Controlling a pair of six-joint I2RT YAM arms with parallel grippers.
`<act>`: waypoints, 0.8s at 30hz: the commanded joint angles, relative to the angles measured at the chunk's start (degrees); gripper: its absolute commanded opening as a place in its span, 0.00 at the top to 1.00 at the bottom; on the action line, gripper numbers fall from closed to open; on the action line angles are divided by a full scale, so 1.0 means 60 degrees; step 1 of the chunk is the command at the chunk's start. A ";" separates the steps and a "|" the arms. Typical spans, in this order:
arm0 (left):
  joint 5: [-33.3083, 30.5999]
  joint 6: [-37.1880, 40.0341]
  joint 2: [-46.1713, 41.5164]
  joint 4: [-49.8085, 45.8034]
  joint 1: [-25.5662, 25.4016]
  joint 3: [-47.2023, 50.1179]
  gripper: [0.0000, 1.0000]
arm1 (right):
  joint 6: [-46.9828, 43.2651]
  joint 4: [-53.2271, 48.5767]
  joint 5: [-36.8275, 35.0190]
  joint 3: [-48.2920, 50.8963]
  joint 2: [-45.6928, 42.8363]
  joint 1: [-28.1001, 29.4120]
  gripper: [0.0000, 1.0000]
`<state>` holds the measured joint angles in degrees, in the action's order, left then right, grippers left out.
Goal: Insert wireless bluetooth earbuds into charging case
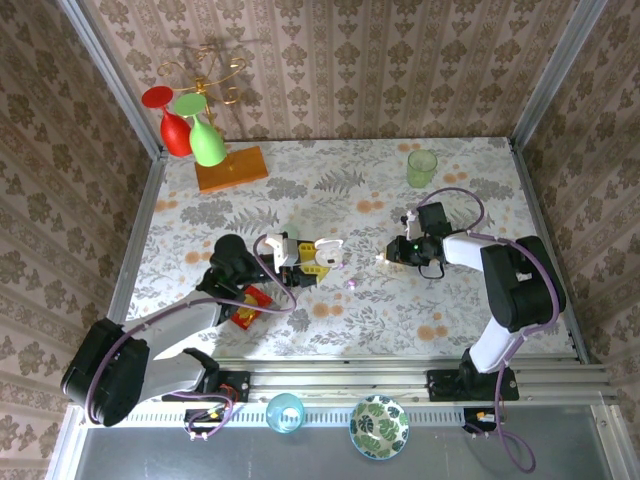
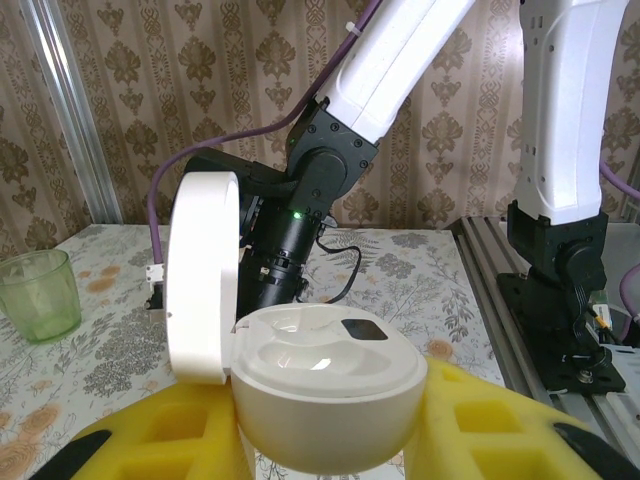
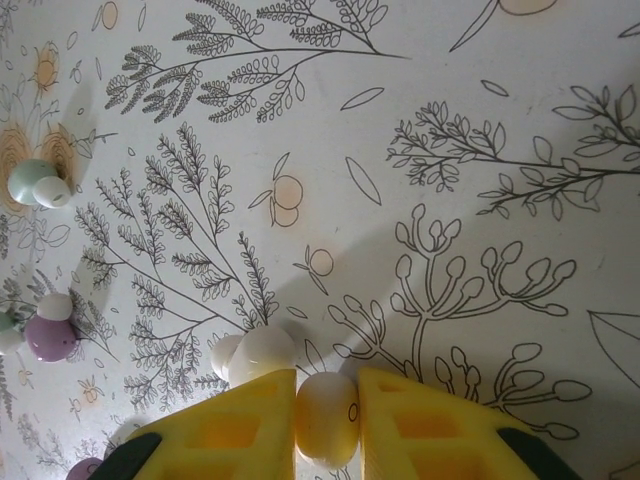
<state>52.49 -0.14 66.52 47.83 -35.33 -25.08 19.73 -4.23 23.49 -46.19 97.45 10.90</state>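
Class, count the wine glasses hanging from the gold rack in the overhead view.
2: a red wine glass and a green wine glass to its right, both hanging upside down from the gold rack.

1. No writing, brand, number or sign can be read anywhere.
2. The red object (image 1: 247, 306) on the tabletop (image 1: 340, 190) carries yellow marks, too blurred to read.
3. The white charging case (image 2: 330, 400) has one small dark patch, unreadable.

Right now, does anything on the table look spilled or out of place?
Earbuds lie scattered loose on the table: a pale green earbud, a purple earbud, a whitish earbud. Nothing looks damaged.
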 commanded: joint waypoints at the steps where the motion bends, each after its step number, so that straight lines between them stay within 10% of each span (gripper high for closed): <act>1: -0.0044 0.0276 -0.0181 -0.0055 -0.0064 0.0136 0.79 | 0.0002 -0.0764 -0.0538 0.0017 -0.0382 0.0250 0.81; 12: -0.0056 0.0387 -0.0159 -0.0076 -0.0073 0.0144 0.79 | 0.1298 -0.4087 -0.6850 -0.1220 -0.1937 0.1964 0.81; 24: -0.0021 0.0412 -0.0183 -0.0004 -0.0071 0.0181 0.79 | 0.2703 -0.7839 -0.9730 -0.3576 -0.1146 0.3382 0.90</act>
<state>51.81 1.28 66.50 46.63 -35.59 -24.71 31.99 -42.19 -27.03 -64.51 88.40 29.95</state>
